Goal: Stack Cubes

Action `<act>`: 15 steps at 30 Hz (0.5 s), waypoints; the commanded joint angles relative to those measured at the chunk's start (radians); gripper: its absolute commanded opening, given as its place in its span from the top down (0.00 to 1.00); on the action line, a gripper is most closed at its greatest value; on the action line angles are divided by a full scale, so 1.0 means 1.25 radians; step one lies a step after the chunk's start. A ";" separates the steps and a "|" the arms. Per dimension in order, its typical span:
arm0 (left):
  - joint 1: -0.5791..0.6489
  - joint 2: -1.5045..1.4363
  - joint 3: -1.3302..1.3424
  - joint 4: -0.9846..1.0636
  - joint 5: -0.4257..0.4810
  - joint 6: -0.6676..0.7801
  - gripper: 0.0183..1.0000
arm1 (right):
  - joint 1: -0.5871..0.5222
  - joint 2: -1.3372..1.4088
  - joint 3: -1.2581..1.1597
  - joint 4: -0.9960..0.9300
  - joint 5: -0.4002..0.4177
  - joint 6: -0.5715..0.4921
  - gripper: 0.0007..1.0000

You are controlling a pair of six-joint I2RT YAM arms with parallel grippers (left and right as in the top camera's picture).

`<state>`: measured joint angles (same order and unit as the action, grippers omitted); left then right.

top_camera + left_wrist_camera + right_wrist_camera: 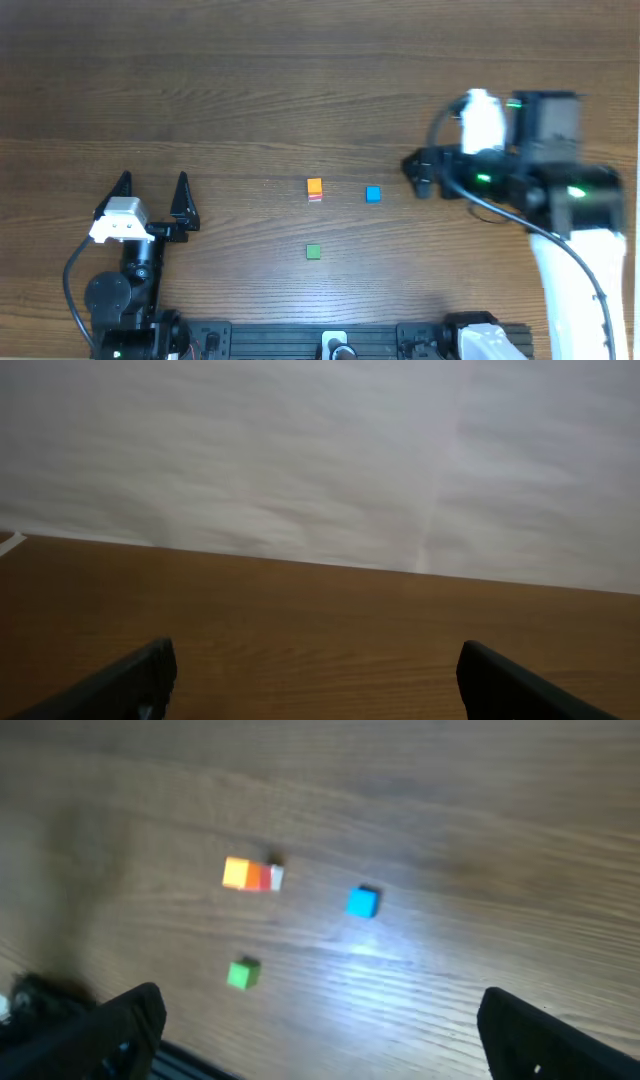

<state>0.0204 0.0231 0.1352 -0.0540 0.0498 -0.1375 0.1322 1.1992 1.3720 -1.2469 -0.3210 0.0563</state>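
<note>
Near the table's middle stands a small stack (pixel 315 189) with an orange cube on top and red and white below; the right wrist view shows its layers (pixel 252 875) side by side. A blue cube (pixel 373 194) (pixel 362 902) lies alone to its right. A green cube (pixel 313 252) (pixel 243 973) sits nearer the front edge. My right gripper (pixel 418 173) (pixel 318 1020) hovers open to the right of the blue cube, holding nothing. My left gripper (pixel 153 190) (pixel 312 680) is open and empty at the table's left, far from the cubes.
The wooden table (pixel 250 90) stretches bare behind and around the cubes. A pale wall (pixel 320 450) rises beyond the table's far edge in the left wrist view. Both arm bases stand along the front edge.
</note>
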 commanded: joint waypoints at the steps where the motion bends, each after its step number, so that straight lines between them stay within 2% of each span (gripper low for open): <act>1: 0.005 -0.008 -0.006 0.005 0.009 0.014 0.10 | 0.175 0.040 0.015 -0.013 0.192 0.207 0.01; 4: 0.005 -0.008 -0.006 0.005 0.009 0.014 0.10 | 0.298 0.077 0.015 -0.038 0.263 0.339 0.01; 7: 0.005 -0.008 -0.006 0.005 0.009 0.014 0.10 | 0.408 0.116 0.014 -0.048 0.306 0.454 0.01; 11: 0.005 -0.008 -0.006 0.005 0.009 0.014 0.10 | 0.509 0.165 0.007 -0.046 0.318 0.591 0.01; 15: 0.005 -0.008 -0.006 0.005 0.009 0.014 0.10 | 0.565 0.212 -0.021 -0.040 0.318 0.674 0.01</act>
<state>0.0204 0.0231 0.1352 -0.0540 0.0532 -0.1375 0.8043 1.4326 1.3689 -1.3010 0.0296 0.7391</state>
